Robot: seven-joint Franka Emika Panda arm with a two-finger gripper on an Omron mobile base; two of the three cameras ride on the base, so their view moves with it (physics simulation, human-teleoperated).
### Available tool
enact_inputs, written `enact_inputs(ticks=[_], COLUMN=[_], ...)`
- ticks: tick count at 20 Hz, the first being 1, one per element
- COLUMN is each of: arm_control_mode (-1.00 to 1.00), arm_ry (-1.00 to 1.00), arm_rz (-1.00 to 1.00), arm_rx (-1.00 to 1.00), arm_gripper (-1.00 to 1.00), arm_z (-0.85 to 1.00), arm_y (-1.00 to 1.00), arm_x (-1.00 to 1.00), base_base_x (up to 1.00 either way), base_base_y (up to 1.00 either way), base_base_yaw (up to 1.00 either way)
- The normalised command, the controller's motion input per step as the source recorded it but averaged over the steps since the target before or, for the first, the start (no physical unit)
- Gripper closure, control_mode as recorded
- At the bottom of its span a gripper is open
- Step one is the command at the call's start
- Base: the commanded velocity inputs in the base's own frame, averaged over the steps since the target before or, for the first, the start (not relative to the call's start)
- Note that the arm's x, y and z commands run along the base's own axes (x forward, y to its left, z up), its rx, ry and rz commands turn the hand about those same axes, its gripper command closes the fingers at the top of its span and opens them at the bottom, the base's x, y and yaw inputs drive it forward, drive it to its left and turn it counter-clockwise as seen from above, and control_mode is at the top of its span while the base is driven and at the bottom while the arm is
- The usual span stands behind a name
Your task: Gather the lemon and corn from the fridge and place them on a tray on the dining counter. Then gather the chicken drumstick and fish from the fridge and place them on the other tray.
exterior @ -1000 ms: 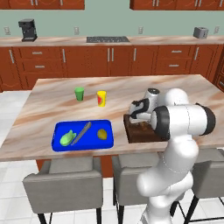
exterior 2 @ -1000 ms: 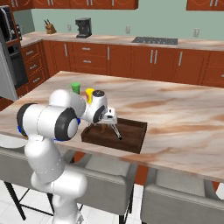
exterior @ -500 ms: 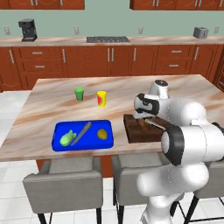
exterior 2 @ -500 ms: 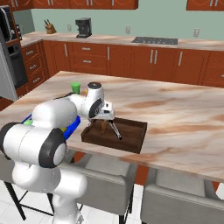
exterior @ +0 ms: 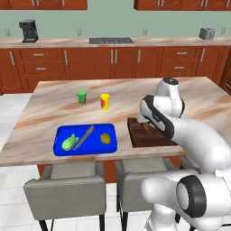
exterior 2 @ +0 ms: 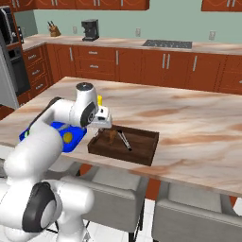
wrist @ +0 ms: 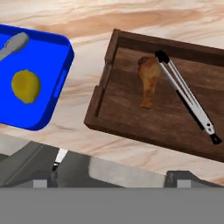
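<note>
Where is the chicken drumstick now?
In the hand view, the drumstick lies in the wooden tray, just left of the tongs, right of the blue tray.

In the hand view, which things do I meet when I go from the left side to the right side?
blue tray holding the lemon → wooden tray → chicken drumstick → tongs

Even, flat rendered light fills the kitchen, bright with no visible lamp or window. The marbled desk (exterior: 54,106) shows a soft sheen but no hard glare. Shadows are faint: a thin dark edge under the wooden tray (wrist: 131,131) and beneath the stools (exterior: 63,194). Base views look slightly soft and pixelated; the hand view is sharper, without edge distortion.
</note>
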Motion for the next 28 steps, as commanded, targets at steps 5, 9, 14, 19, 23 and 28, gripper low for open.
enact_inputs(ticks=[5, 9, 14, 19, 23, 28], arm_control_mode=[-1.0, -1.0, -1.0, 1.0, 1.0, 1.0], arm_ry=[-0.1, -0.29, -0.19, -0.03, 0.0, 0.0], arm_rz=[0.0, 0.0, 0.0, 0.0, 0.0, 0.0], arm_rx=[0.0, 0.0, 0.0, 0.0, 0.0, 0.0], arm_gripper=[-1.0, -1.0, -1.0, -1.0, -1.0, -1.0], arm_z=[0.57, 0.36, 0.08, 0.0, 0.0, 0.0], arm_y=[0.11, 0.03, 0.01, 0.0, 0.0, 0.0], arm_x=[-0.74, -0.73, -0.43, -0.06, 0.0, 0.0], base_base_x=[0.0, 0.0, 0.0, -0.29, -0.7, -0.13], base_base_y=[0.0, 0.0, 0.0, 0.04, 0.61, 0.97], base_base_yaw=[0.0, 0.0, 0.0, 0.0, 0.0, 0.0])
